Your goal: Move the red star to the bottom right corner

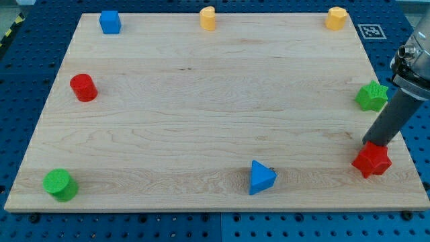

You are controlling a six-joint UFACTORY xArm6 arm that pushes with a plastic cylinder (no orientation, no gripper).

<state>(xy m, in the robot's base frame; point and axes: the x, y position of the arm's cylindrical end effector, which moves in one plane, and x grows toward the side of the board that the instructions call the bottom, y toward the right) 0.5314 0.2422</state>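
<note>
You are looking at a pale wooden surface (201, 107) with visible grain, set on a blue perforated base (27, 40). The blocks look like matte moulded plastic with ridged sides. The red star (371, 160) sits near the surface's bottom right corner, close to the view's right edge. Your end effector is a plain dark rod with nothing to clench or release; my tip (371, 144) meets the star's upper edge, and the exact contact point is hard to make out, dark against red. The rod's upper part and its grey collar are cut off by the view's right edge.

A green star (371, 96) lies above the red one, partly beside the rod. Elsewhere:
- blue cube (109, 21), top left
- two yellow blocks (207, 18) (336, 18) along the top, shapes unclear
- red cylinder (83, 88), left
- green cylinder (60, 184), bottom left
- blue triangle (261, 177), bottom centre
</note>
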